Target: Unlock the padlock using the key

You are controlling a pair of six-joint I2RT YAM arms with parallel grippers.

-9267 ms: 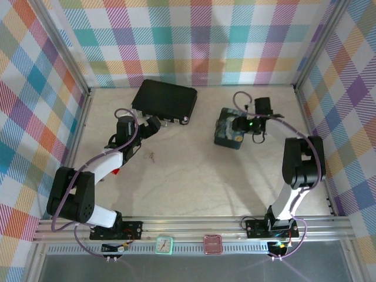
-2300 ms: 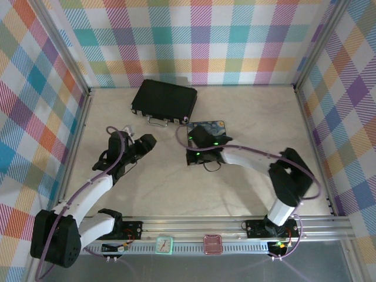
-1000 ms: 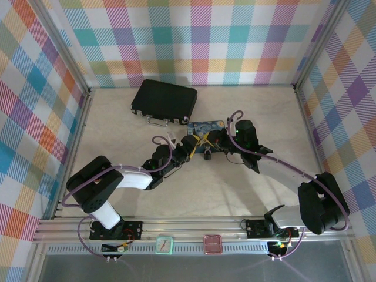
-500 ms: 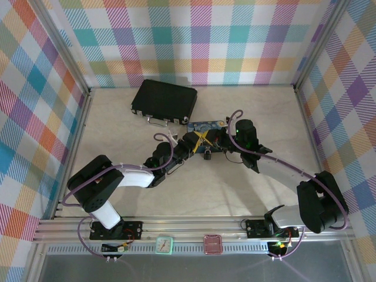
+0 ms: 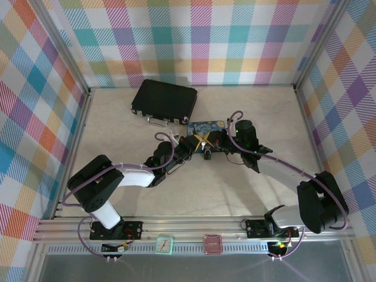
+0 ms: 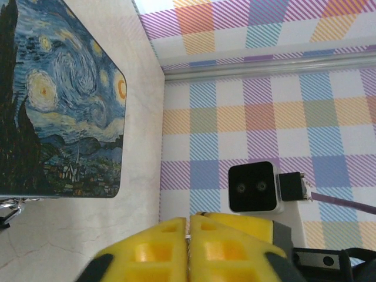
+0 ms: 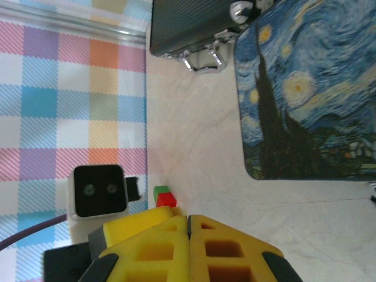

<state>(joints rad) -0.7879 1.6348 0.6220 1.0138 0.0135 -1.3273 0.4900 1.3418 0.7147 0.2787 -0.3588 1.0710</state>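
Observation:
My two grippers meet tip to tip at the front edge of the Starry-Night box point(image 5: 205, 128). The left gripper point(image 5: 197, 143) point(image 6: 188, 226) is shut, and a thin silvery sliver of the key point(image 6: 188, 237) shows between its yellow fingers. The right gripper point(image 5: 211, 143) point(image 7: 188, 223) is shut too, with only a thin dark edge showing in its seam. The small dark padlock point(image 5: 207, 154) sits just below the meeting fingertips. In both wrist views most of the key is hidden by the fingers, and the padlock is cut off by the picture's side edge.
The black briefcase point(image 5: 164, 100) point(image 7: 194, 26) lies behind the box at the back left. A small red and green block point(image 7: 164, 197) stands by the left wall. The Starry-Night box point(image 6: 59, 100) point(image 7: 305, 100) lies close under both wrists.
The arms, apart 2.3 s ago, have come together at the box's front edge. Over the last second the fingertips and padlock have shifted only slightly.

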